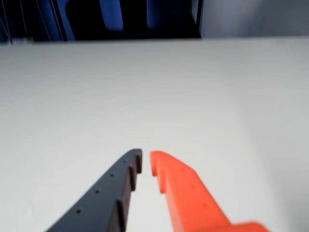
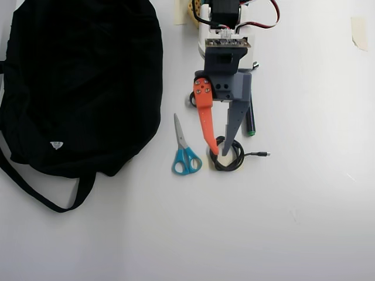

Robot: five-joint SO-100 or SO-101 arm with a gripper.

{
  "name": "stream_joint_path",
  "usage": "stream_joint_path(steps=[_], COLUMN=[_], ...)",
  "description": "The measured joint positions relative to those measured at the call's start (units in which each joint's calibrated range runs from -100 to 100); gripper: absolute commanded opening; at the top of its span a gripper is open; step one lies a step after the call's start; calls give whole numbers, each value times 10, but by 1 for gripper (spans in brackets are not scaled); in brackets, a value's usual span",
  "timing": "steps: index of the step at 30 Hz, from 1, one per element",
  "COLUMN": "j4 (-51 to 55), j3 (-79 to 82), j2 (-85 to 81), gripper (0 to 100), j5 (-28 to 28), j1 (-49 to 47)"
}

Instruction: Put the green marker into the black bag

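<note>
In the overhead view the black bag (image 2: 76,82) lies at the left, its white logo tag facing the camera and a strap loop trailing toward the bottom. The green marker (image 2: 251,120) lies just right of my gripper, mostly in plain view beside the grey finger, with its small green end showing. My gripper (image 2: 220,152) points down the picture, above a coiled black cable. Its orange and grey tips are almost together with nothing between them. The wrist view shows the gripper (image 1: 146,155) over bare white table, with neither the marker nor the bag in it.
Blue-handled scissors (image 2: 186,153) lie between the bag and the gripper. A coiled black cable (image 2: 229,160) sits under the fingertips, its plug pointing right. Two tape pieces (image 2: 358,32) stick to the white table at the top. The arm's base (image 2: 225,23) stands at the top centre.
</note>
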Motion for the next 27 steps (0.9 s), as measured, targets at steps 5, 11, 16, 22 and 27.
stream_joint_path(steps=[5,11,16,22,27], j4=[145,289,424,535,601], j3=[-39,-96,-138,-173,-175], j2=[0,0,0,0,0], gripper=[2,5,10,13,13], j5=[58,73,72,24,-21], j1=[-7,-21,-25,-21,-24])
